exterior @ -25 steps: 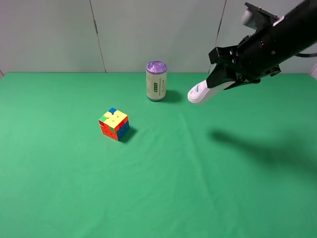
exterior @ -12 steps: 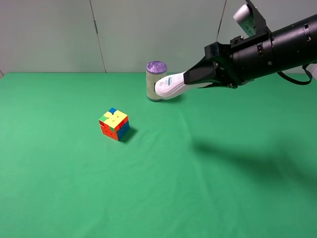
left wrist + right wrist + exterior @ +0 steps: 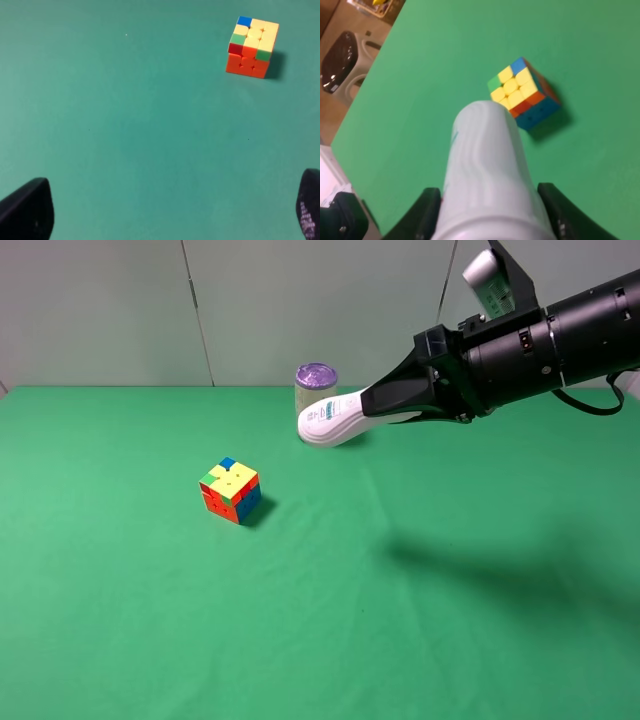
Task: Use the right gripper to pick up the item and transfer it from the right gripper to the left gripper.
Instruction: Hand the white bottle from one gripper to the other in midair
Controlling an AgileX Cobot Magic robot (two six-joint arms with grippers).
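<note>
— Where was the item at that moment?

— In my right gripper. Its jaws were clamped on the item, the slim white bottle, around the cap end, so the cap itself was hidden inside the claw. The bottle was off the table, lying close to level. Its rounded base pointed toward the left side of the high view, and the small teal label showed on its flank.

— Was it touching anything else?

— Not that I could tell. From the high camera its base overlapped the cream can with the purple lid, but that was only one thing in front of another. The can stood upright on the green cloth at the back of the table. The arm's shadow lay on the cloth below.

— And the cube?

— The puzzle cube sat on the cloth, well apart from the can and left of the bottle. My right wrist camera looked down the bottle's white body, with a black finger on each side of it. The cube showed past the bottle's base.

— What about your other hand?

— My left gripper was out of the high view. Its wrist camera showed the two dark fingertips spread wide above the table. Only green cloth lay between them, and the cube was ahead, well apart.
</note>
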